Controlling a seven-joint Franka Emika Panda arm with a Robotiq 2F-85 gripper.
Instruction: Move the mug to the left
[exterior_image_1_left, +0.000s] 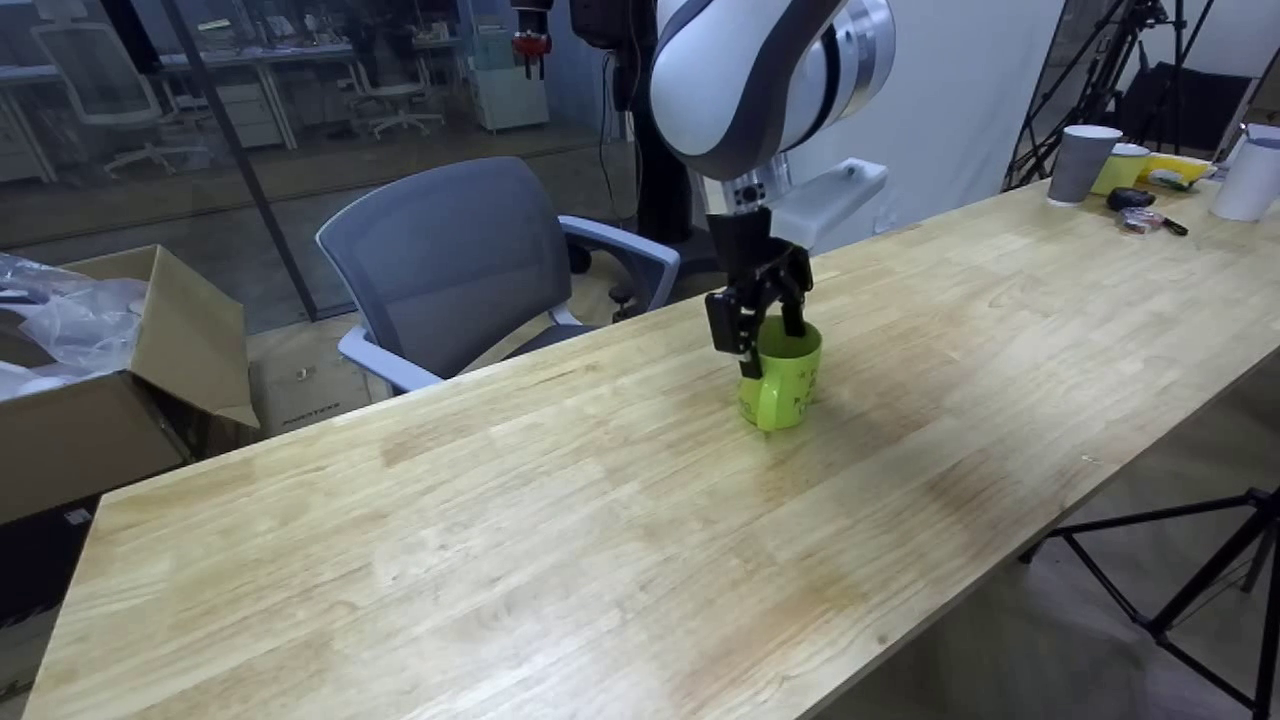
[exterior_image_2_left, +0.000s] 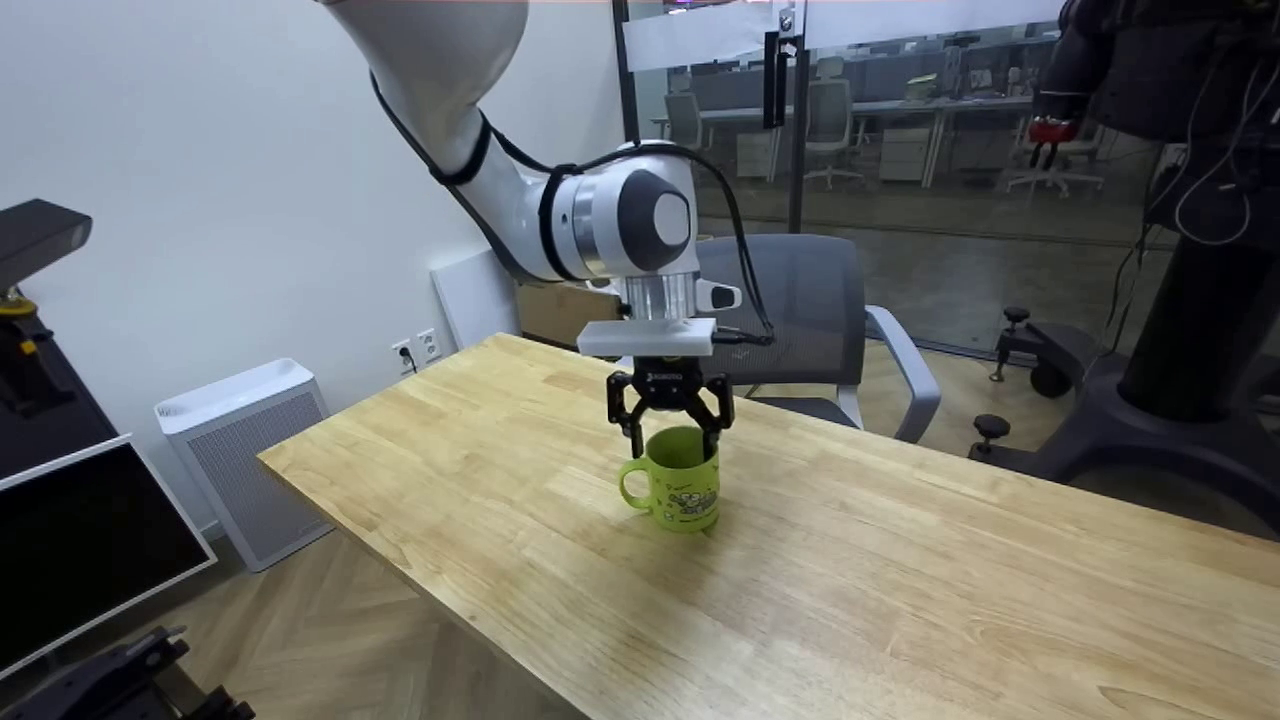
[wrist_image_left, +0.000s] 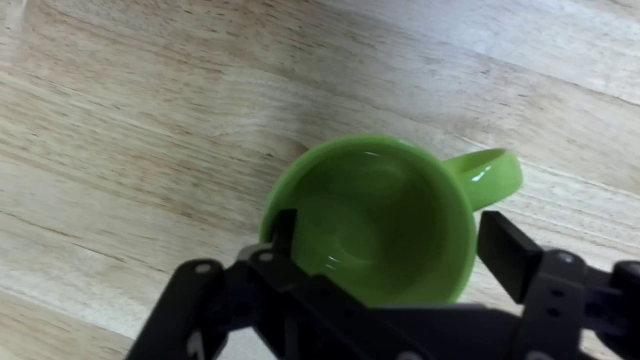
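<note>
The lime-green mug stands upright on the wooden table, in both exterior views (exterior_image_1_left: 790, 390) (exterior_image_2_left: 685, 500). It has a loop handle and dark printed figures on its side. My gripper (exterior_image_2_left: 672, 452) points down over it, also in an exterior view (exterior_image_1_left: 773, 352). In the wrist view the mug (wrist_image_left: 370, 210) fills the middle, empty, with its handle at upper right. The gripper (wrist_image_left: 387, 232) is open across it there. The left finger reaches inside the rim. The right finger is outside the wall, just below the handle; I cannot tell if it touches.
The wooden table (exterior_image_1_left: 450, 560) has an office chair (exterior_image_1_left: 450, 260) against its far edge. At its far end stand a grey cup (exterior_image_1_left: 1083, 165), a yellow-green container (exterior_image_1_left: 1120, 170), a white container (exterior_image_1_left: 1248, 185) and small items. A cardboard box (exterior_image_1_left: 190, 340) sits beyond the table's left end.
</note>
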